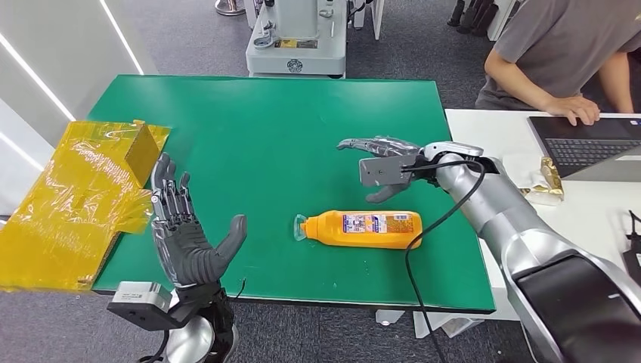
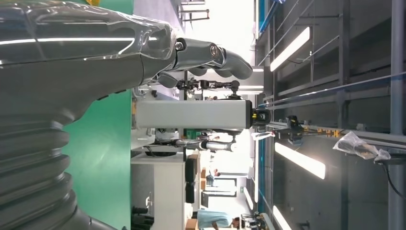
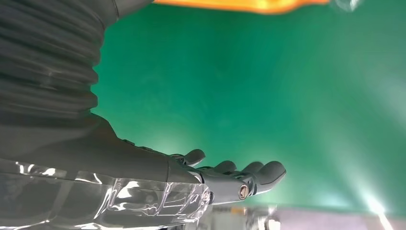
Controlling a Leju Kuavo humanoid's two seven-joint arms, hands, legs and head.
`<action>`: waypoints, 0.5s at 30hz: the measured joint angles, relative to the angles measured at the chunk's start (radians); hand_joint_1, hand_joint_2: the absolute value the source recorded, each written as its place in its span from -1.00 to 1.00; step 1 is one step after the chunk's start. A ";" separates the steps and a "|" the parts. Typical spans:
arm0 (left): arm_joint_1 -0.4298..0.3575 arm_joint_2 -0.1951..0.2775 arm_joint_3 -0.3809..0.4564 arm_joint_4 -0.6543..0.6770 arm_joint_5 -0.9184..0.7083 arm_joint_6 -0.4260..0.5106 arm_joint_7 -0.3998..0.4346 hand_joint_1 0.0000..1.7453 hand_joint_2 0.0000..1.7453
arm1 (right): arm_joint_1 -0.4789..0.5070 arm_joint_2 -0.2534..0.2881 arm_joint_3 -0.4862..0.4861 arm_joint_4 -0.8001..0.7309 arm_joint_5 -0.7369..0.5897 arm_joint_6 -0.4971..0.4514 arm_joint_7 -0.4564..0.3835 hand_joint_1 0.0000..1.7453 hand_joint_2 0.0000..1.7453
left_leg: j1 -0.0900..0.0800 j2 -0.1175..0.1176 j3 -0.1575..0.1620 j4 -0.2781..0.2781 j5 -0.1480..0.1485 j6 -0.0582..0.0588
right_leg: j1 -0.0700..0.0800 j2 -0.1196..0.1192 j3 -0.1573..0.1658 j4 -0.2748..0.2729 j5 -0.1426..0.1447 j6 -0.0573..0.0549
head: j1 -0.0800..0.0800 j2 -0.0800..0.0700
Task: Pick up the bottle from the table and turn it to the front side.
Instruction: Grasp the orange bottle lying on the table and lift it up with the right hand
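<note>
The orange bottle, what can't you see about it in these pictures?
- Orange bottle, head view: the label print is too small to read, so front or back cannot be told.
- Right wrist view: just a blurred strip of the bottle appears; the picture's edge cuts off the rest.
- Its underside is hidden against the green table.

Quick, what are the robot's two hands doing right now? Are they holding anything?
Left hand: open, fingers spread, holding nothing.
Right hand: open, fingers stretched out, holding nothing; the bottle lies on the table apart from it.
</note>
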 joint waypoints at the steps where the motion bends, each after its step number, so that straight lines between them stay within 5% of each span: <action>1: 0.000 0.000 0.000 0.000 0.002 -0.001 0.000 -1.00 1.00 | 0.001 -0.008 0.011 0.008 0.000 0.011 -0.006 -1.00 1.00 | 0.000 0.000 0.000 0.000 0.000 0.000 | 0.000 0.000 0.000 0.000 0.000 0.000 | 0.000 0.000; 15: 0.000 0.008 0.000 0.000 0.009 -0.011 0.000 -1.00 1.00 | 0.079 -0.150 0.127 0.036 -0.013 0.002 0.017 -1.00 1.00 | 0.000 -0.001 -0.001 0.001 0.000 0.000 | 0.000 -0.001 0.000 0.000 0.000 0.000 | 0.000 0.000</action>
